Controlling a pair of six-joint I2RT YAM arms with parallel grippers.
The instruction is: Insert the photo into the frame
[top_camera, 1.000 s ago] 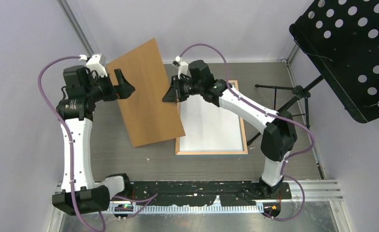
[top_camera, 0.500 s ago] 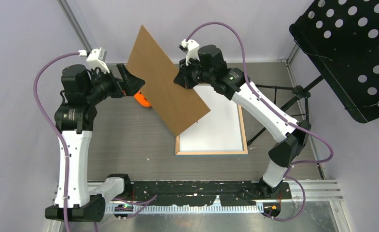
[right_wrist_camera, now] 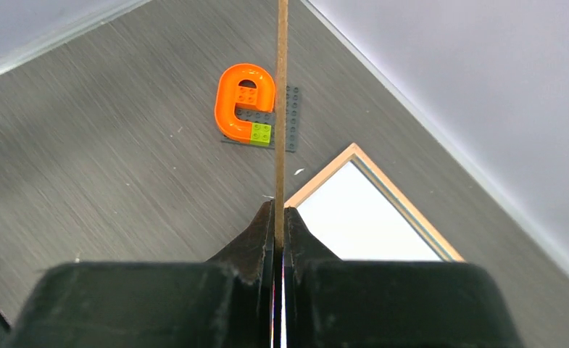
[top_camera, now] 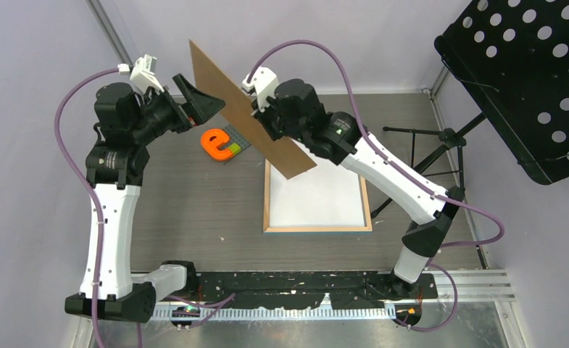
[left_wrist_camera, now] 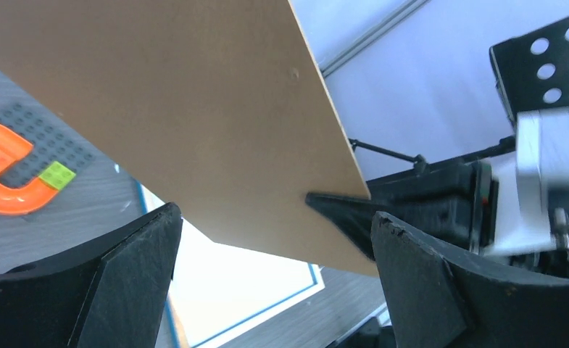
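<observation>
Backing board (top_camera: 227,83) swung up on edge, clamped by right gripper (top_camera: 256,118); left gripper (top_camera: 203,101) spread wide, holding nothing. Frame (top_camera: 367,206), 5 o'clock of board, now uncovered: access opened.

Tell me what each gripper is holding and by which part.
The right gripper is shut on the brown backing board, pinching it by one long edge so that it hangs tilted in the air. The left gripper is open and holds nothing.
</observation>
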